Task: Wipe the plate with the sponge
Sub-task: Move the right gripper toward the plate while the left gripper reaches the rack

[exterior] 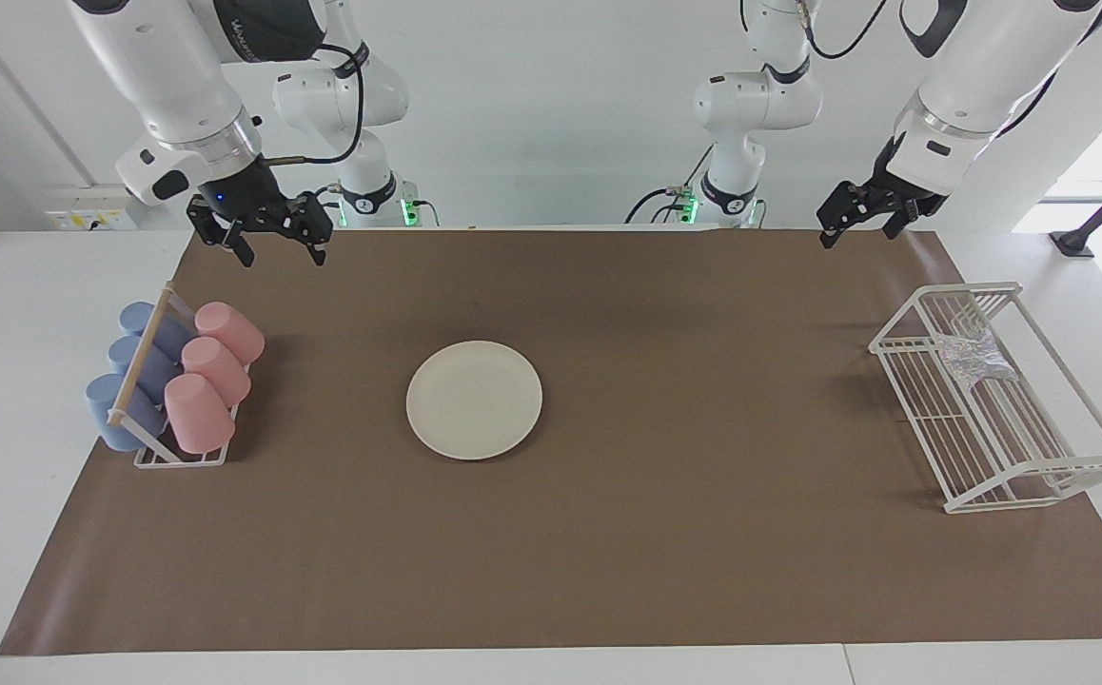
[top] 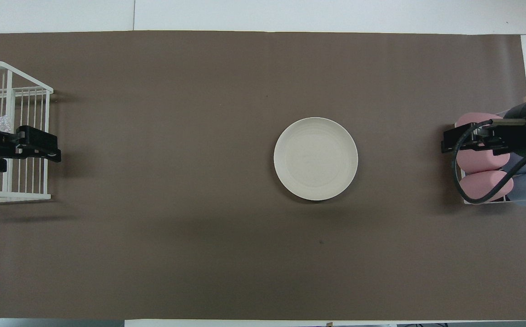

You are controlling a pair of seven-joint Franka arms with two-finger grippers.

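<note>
Plainly, the facing view showed the sponge [exterior: 975, 357] whole in the wire rack [exterior: 1036, 463] under the left gripper [exterior: 861, 228], whereas from overhead that gripper [top: 40, 144] hid most of it. Both waited aloft with fingers spread and empty, the right gripper [exterior: 278, 243] above the cup rack [exterior: 180, 455]. The plate [exterior: 474, 400] lay between them, well apart from both, bare brown mat [exterior: 703, 533] all round.
</note>
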